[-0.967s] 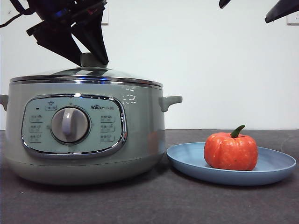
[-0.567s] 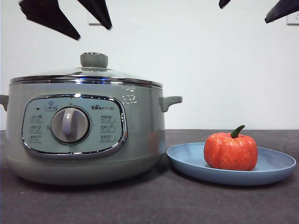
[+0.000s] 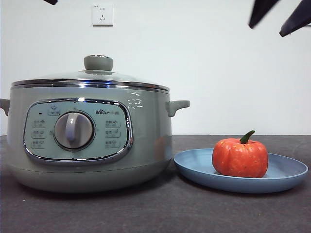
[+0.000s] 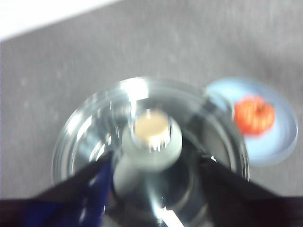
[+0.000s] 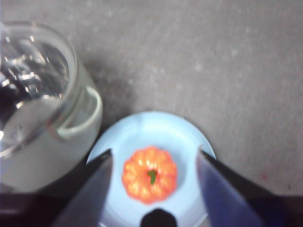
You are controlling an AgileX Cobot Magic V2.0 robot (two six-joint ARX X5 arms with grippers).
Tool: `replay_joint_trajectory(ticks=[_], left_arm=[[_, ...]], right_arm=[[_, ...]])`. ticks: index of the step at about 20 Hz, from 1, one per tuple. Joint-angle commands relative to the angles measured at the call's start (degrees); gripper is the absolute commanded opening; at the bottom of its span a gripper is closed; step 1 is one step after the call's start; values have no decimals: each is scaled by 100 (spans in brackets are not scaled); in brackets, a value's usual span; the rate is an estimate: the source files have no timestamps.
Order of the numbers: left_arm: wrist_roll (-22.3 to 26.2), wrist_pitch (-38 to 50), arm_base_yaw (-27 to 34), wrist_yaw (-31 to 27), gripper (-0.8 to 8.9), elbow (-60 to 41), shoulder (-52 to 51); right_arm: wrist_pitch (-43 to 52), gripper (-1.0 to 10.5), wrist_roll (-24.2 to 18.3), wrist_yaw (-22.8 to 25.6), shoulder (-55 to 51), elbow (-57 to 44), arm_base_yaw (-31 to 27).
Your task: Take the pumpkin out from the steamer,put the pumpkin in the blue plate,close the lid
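Observation:
The pale green steamer (image 3: 146,141) stands at the left with the glass lid (image 3: 97,76) seated on its rim. The orange pumpkin (image 3: 239,158) sits upright on the blue plate (image 3: 194,167) at the right. My left gripper (image 4: 155,163) is open and empty, high above the lid's knob (image 4: 151,135); in the front view only its tip (image 3: 51,1) shows at the top left corner. My right gripper (image 5: 154,153) is open and empty, high above the pumpkin (image 5: 149,175) and the plate (image 5: 147,130); it also shows at the top right of the front view (image 3: 277,17).
The plate almost touches the steamer's right side, below its side handle (image 3: 177,105). A wall socket (image 3: 102,14) is on the white wall behind. Dark grey tabletop (image 3: 160,208) lies in front of both.
The left gripper has let go of the lid's knob and risen up and left, almost out of the front view. The right gripper's tips have come slightly lower into view.

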Motion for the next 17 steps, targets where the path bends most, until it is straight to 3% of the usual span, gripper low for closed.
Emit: replay_joint_trajectory(ticks=[1, 4, 10, 12, 17], left_arm=[[264, -70, -11, -216, -8, -24, -111], [223, 317, -13, -376, -8, -439, -540], [-125, 1486, -13, -839, -8, -2378, -2017], [-199, 1788, -13, -844, -8, -2879, -2492], [-205, 1668, -11, -841, -3, -2966, -2570]], right_arm=[[-133, -16, 13, -4, -105, -26, 11], [533, -17, 120, 2, -643, -533, 114], [2411, -16, 280, 39, -2094, -2295, 280], [2463, -16, 293, 52, -2162, -2448, 269], [2382, -16, 529, 33, -2090, -2448, 269]])
